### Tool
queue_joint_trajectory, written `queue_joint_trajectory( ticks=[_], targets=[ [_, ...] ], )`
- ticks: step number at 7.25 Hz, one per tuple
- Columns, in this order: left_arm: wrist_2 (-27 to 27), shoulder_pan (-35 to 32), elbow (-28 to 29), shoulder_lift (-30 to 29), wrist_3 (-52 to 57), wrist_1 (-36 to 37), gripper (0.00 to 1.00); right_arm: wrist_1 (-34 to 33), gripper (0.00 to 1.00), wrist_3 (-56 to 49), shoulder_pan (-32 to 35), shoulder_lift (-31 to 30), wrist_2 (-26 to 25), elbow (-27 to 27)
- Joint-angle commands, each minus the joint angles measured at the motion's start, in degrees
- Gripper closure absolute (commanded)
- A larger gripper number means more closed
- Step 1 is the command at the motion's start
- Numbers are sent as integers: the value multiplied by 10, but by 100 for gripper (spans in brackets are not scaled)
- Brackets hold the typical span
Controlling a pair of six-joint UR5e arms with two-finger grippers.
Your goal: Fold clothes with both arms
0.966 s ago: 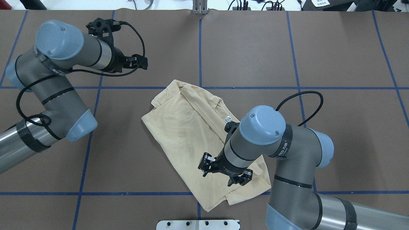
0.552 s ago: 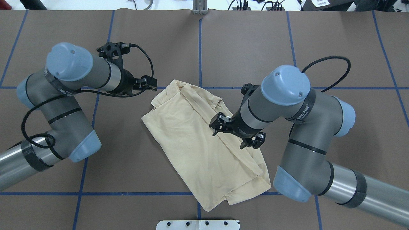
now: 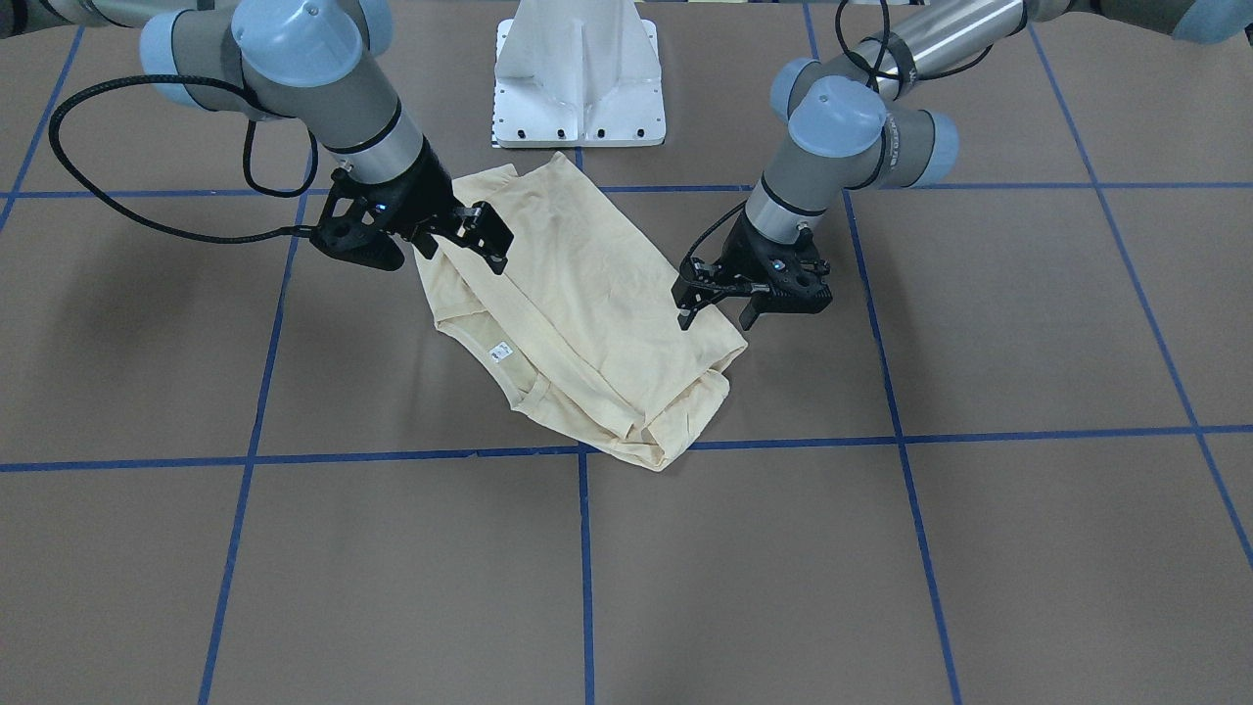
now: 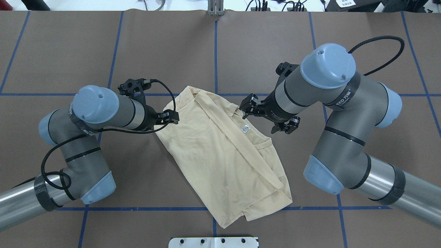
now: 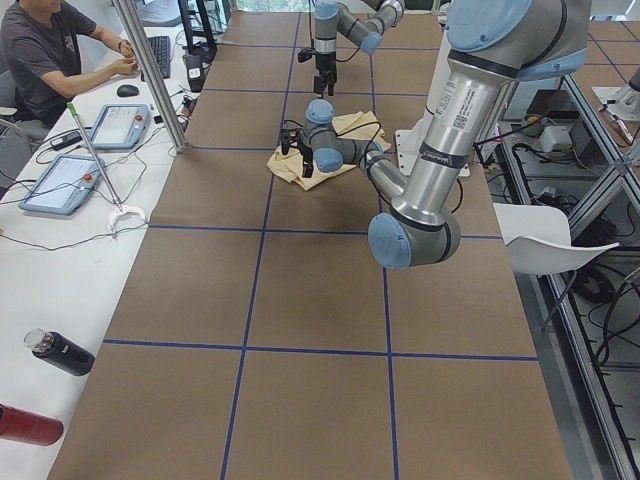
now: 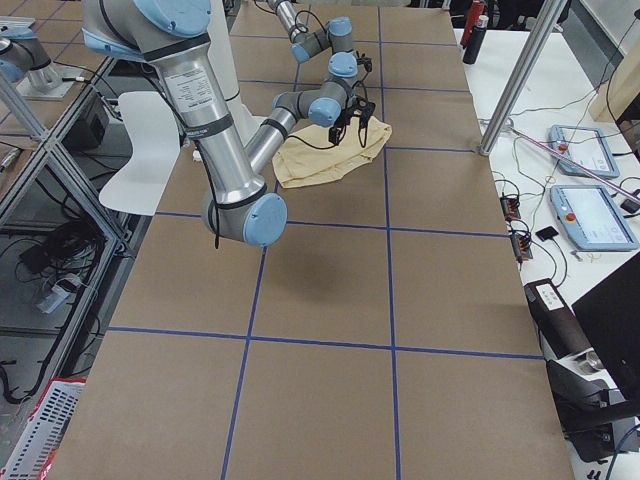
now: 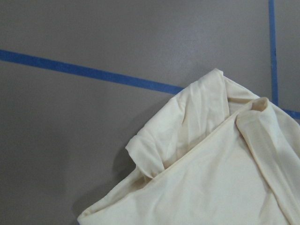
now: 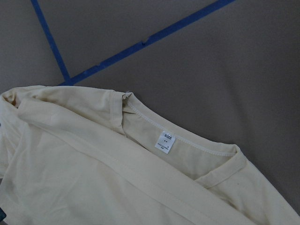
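The cream-yellow T-shirt (image 4: pixel 213 151) lies folded lengthwise and slantwise on the brown table, plain side up, its print hidden. Its white neck label (image 4: pixel 245 128) faces up near the right edge. My left gripper (image 4: pixel 171 117) is open and empty, low beside the shirt's far left corner, which fills the left wrist view (image 7: pixel 211 178). My right gripper (image 4: pixel 267 119) is open and empty, just right of the collar and label (image 8: pixel 165 143). In the front view the left gripper (image 3: pixel 715 318) is at the shirt's (image 3: pixel 578 294) right edge and the right gripper (image 3: pixel 465 255) at its upper left.
The white pedestal base (image 3: pixel 578 69) stands at the robot's side of the table, close to the shirt's near hem. Blue tape lines (image 4: pixel 216 51) grid the brown table. An operator (image 5: pixel 50 60) sits at a side desk with tablets; bottles (image 5: pixel 60 352) stand there.
My right gripper moved from over the shirt's near hem up to its collar side. My left gripper came down from the far left to the shirt's far left corner. Both stayed open.
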Motion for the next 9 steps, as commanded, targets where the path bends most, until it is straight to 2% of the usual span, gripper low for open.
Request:
queue_joint_trajectory(
  ticks=[1,4,7,9],
  targets=[
    [2,3,15,1,0,-1,9,-1,0,-1,1,-1,-3,-1],
    [2,3,33,1,4,-2,11,-1,0,-1,1,-3,-6,0],
    [2,3,33,1,3,-2,19,-1,0,-2,5,-3,-6,0],
    [2,3,35,1,3,-2,28,-1,0,-2,5,-3,-6,0]
  ],
)
